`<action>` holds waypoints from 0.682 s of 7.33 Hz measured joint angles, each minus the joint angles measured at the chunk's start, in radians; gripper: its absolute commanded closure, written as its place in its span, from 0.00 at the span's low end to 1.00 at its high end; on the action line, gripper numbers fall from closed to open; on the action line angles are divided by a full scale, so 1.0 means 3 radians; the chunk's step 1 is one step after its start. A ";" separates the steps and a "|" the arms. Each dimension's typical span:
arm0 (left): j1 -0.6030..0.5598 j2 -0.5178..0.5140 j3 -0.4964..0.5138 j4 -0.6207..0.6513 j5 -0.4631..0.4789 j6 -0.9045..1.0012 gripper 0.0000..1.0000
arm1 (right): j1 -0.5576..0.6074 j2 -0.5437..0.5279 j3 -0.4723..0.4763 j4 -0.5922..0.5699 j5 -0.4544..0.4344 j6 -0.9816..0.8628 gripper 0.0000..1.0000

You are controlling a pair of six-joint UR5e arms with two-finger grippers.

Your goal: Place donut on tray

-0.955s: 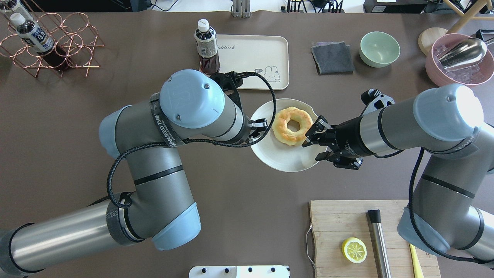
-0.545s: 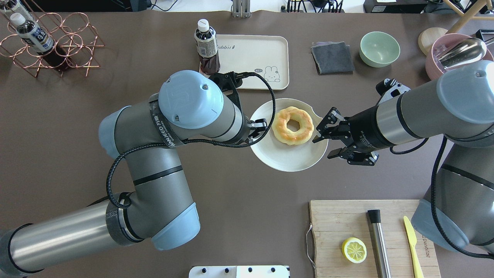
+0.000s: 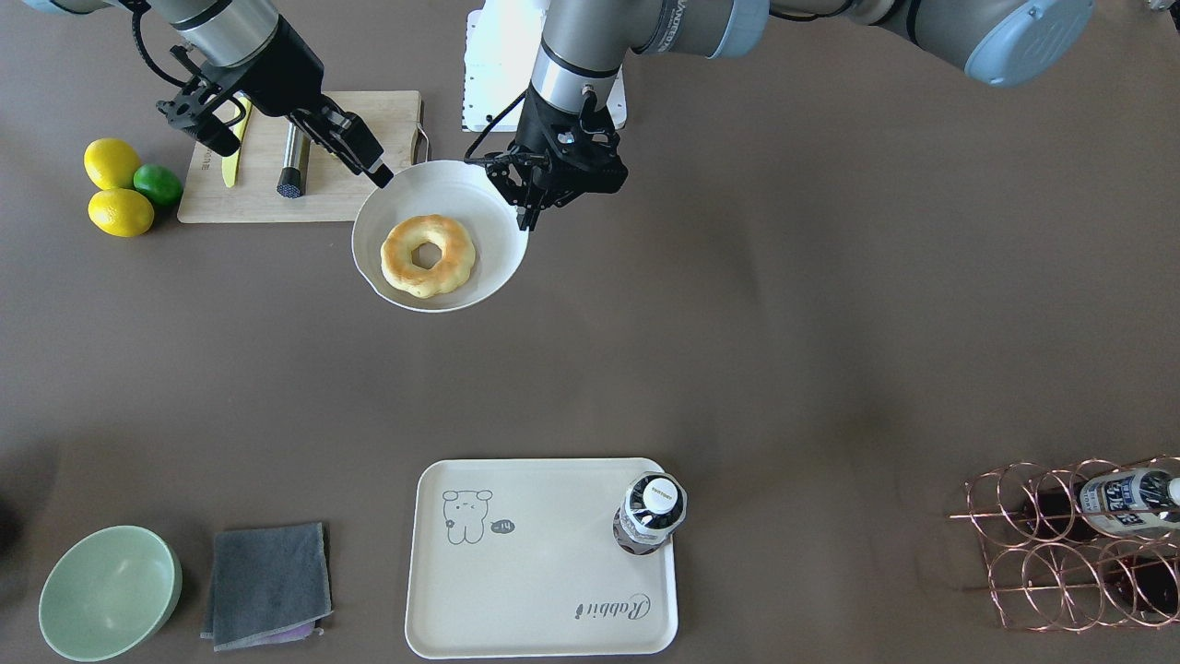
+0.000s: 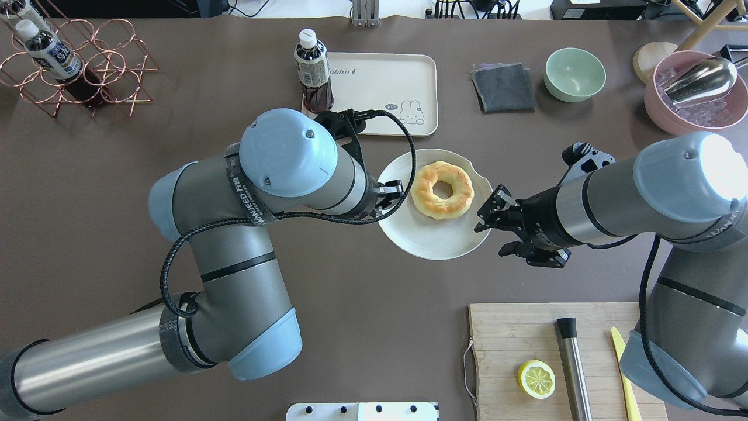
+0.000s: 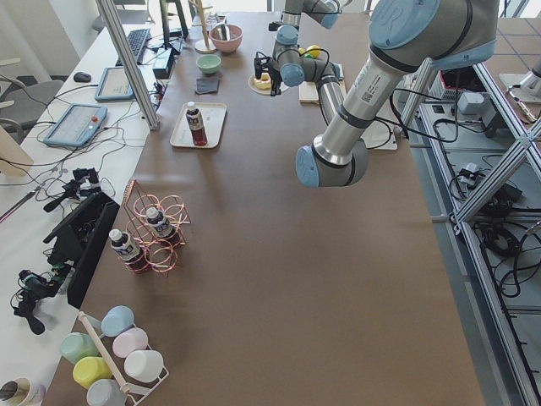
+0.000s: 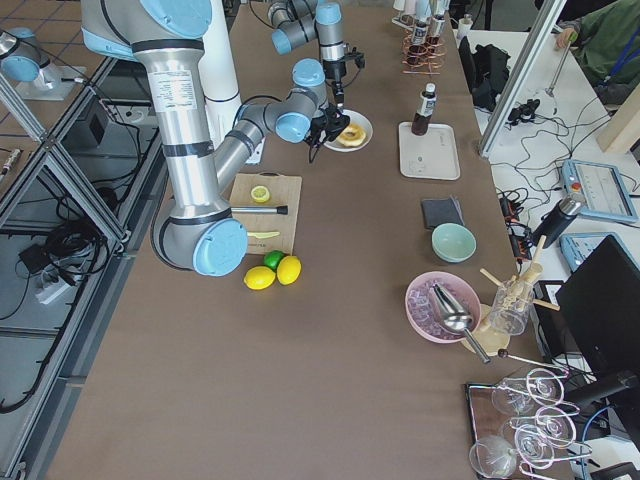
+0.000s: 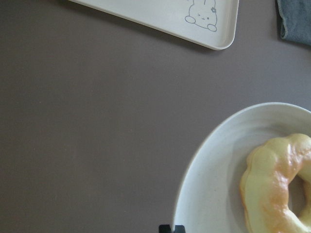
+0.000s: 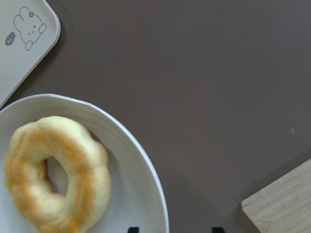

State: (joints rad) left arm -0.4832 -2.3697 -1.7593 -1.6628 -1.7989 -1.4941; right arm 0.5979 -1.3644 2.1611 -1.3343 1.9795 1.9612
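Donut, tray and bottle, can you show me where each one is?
donut [image 4: 442, 209], overhead view, on the ring just below its hole.
tray [image 4: 380, 88], overhead view, on its bare middle.
bottle [image 4: 310, 67], overhead view, on its label.

The donut [image 4: 423, 197] is glowing golden-yellow with a browner top against the white plate [image 4: 421, 240], both standing out from the dark brown desk [image 4: 350, 280]. The tray [image 4: 374, 88] is showing plain cream — only a thin grey cartoon animal and grey script are breaking it. A cloth [image 4: 502, 88] is showing charcoal grey, a bowl [image 4: 575, 73] pale green, a wire rack [image 4: 111, 64] copper, and a lemon slice [image 4: 536, 379] bright yellow on a light wooden board [image 4: 514, 333].
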 measured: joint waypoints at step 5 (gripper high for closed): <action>0.0000 0.0014 -0.0021 0.0000 0.0024 0.0000 1.00 | -0.0111 0.0028 -0.0094 0.0021 -0.0169 0.0072 1.00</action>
State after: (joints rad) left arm -0.4832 -2.3655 -1.7655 -1.6628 -1.7917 -1.4941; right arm 0.5647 -1.3561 2.1328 -1.3281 1.9286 1.9828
